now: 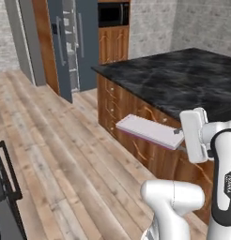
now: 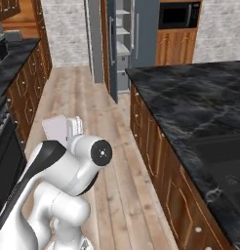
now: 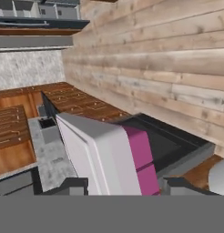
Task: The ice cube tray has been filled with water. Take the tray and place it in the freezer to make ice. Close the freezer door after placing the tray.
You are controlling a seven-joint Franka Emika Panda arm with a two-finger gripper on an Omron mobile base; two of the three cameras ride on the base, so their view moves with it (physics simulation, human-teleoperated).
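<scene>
**Robot holds the ice cube tray out over the wooden floor**

The ice cube tray (image 1: pixel 148 130) is up in the air, held flat with its pale top facing up and a thin pink edge showing below. In the left base view it sticks out toward 9 o'clock from the end effector (image 1: pixel 179 133), well clear of the brown drawers under the bench (image 1: pixel 183 77). It is not touching the bench. In the hand view the tray (image 3: pixel 109 159) stands on edge between the two dark fingertips (image 3: pixel 73 185), white on one side and pink on the other. The end effector is closed on one short end of the tray.

The arm is bent. Its white hand sits at 3 o'clock in the left base view, turned sideways so the tray points away to the left. In the right base view the round white elbow is low at 8 o'clock, and a corner of the tray (image 2: pixel 54 128) peeks out behind it.

The freezer (image 1: pixel 84 42) is well apart from the tray, far back at 11 o'clock. The freezer door (image 1: pixel 58 49) stands open, and grey shelves show inside. The wooden floor (image 1: pixel 51 150) runs between the robot and the freezer.
</scene>
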